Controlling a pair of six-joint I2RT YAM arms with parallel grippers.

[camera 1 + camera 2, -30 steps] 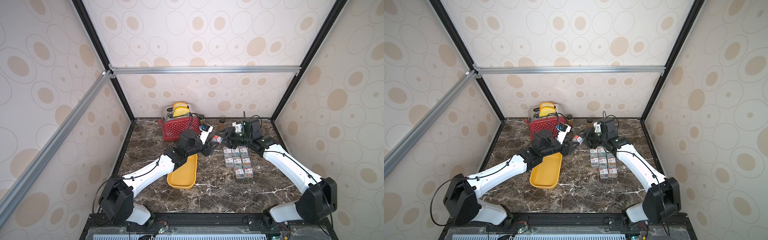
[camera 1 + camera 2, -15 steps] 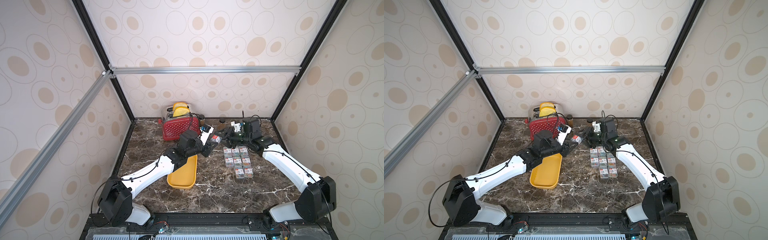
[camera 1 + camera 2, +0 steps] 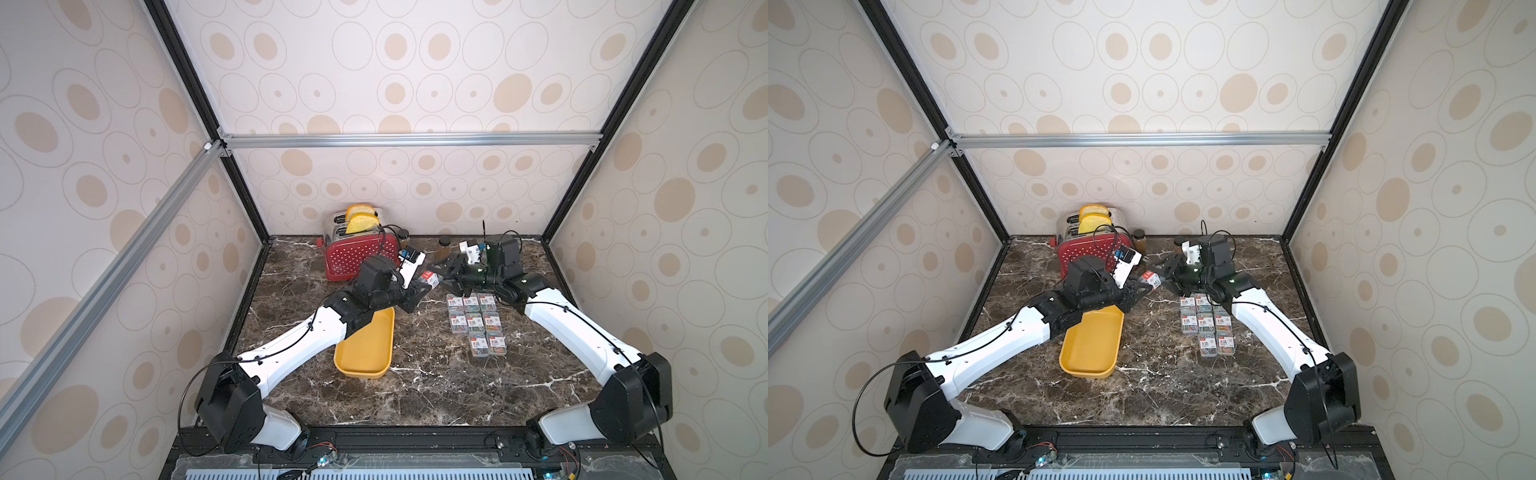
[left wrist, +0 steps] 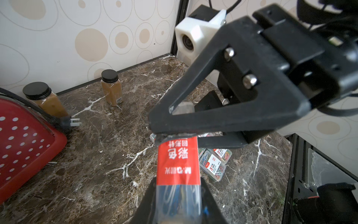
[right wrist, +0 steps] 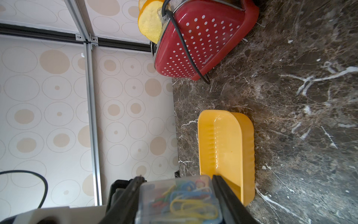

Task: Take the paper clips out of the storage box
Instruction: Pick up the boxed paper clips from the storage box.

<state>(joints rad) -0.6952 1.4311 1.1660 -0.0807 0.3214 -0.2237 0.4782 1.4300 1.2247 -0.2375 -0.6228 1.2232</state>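
Barely anything has moved in the last second: both arms stay met mid-air at frame centre, last case between them.

Progress, near to far:
- storage box [image 3: 368, 351], lower centre in both top views, is empty. Its yellow floor is bare, and the left forearm [image 3: 299, 340] crosses its far end.
- Right of it, eight paper-clip cases [image 3: 475, 322] lie on the marble table [image 3: 415, 395] in a tight grid of three, three, two. The near row's left slot is free.
- So eight are out and parked, one is in the air, and none is left inside as far as I can see.

ninth case [image 3: 430, 279] hangs above the table just past the box's far end.
- left gripper [image 3: 419, 287] is clamped on one end. The left wrist view shows the case pinched between both fingers, red label facing the camera.
- right gripper [image 3: 441, 275] has its jaws either side of the other end, both looking in contact. Can't tell whether it's squeezing or just framing it.
- Reads as a handover. Still to do: set the case in the free slot and release.

Obstacles, my read:
- Path to that slot looks clear.
- right forearm [image 3: 561, 324] runs just beside the grid's upper-right corner, so a low sweep could nudge the parked cases.
- Further back, upper centre: red dotted toaster [image 3: 357, 257] with toast slices [image 3: 361, 218], its cord [image 4: 74, 122] trailing on the table, and two brown jars [image 4: 111, 88] at the back wall. All are apart from the handover.
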